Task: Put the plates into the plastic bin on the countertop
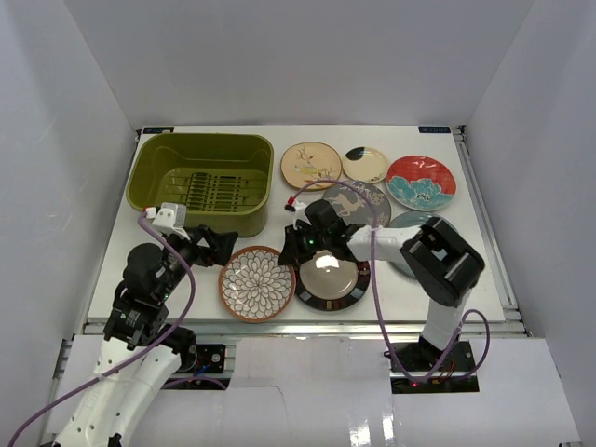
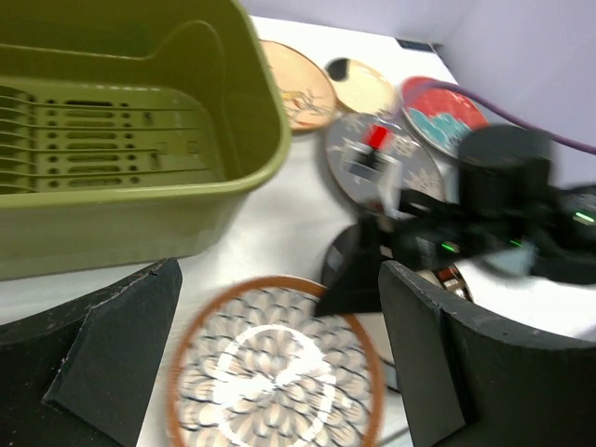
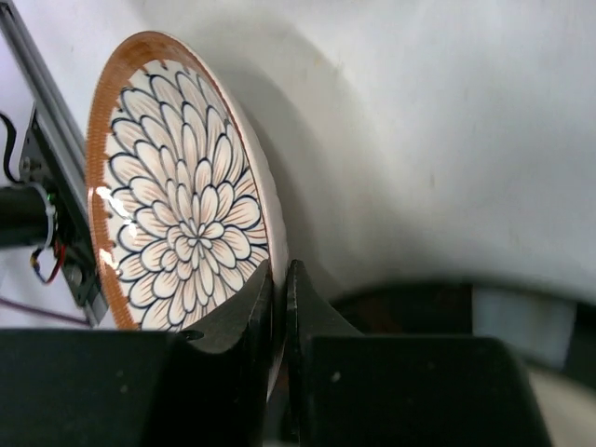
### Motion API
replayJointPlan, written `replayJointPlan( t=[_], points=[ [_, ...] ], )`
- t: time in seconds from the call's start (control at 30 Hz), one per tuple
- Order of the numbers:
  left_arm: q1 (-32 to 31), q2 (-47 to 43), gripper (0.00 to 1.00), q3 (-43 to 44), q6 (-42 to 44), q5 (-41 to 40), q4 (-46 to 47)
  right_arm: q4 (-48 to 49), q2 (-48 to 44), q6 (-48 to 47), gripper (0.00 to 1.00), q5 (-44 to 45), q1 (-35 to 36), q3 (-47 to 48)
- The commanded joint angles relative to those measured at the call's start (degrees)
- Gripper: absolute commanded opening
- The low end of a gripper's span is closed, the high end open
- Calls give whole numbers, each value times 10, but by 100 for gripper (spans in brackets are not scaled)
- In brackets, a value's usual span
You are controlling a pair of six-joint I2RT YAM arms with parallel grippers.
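Pinching the rim of the white-and-brown flower plate, the right gripper has its two black fingers pressed together with the plate's edge caught between them. That plate lies in front of the green plastic bin, just off its near right corner, toward the arms' bases. Whether the gripped edge is raised off the white countertop cannot be told.

The left gripper hovers just in front of the bin's near wall. Its fingers are spread wide and hold nothing. From its own camera, the flower plate shows below and between the two fingers.

The bin sits at the far left of the countertop, with its slotted, ribbed floor in view. All seven plates lie on the countertop outside it.

- A dark-rimmed plate with a pale centre lies to the right of the flower plate, close against it and partly under the right wrist.
- A cream plate with a bird lies beside the bin's far right corner.
- A small cream plate comes next, going away from the bin.
- A red and teal plate lies farthest from the bin.
- A grey plate with a deer lies to the right of the bin's near right corner, partly covered by the right arm.
- A pale blue plate lies farther right again, mostly hidden behind that arm.
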Motion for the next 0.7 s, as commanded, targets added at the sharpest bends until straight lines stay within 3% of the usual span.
replayJointPlan(
  t=[0.0, 0.17, 0.27, 0.5, 0.67],
  points=[
    [6, -16, 98, 10, -4, -94, -6, 38, -126, 23, 8, 1, 2, -44],
    [6, -39, 98, 26, -16, -162, -16, -15, -261, 13, 8, 15, 1, -33],
    [6, -37, 98, 36, -14, -179, -10, -74, -284, -16, 8, 53, -4, 64],
    [6, -83, 98, 20, -22, -227, -15, -111, -167, -64, 8, 172, -47, 307],
    [7, -69, 98, 14, -25, -198, -5, -96, -11, -53, 8, 175, -52, 520]
  ],
)
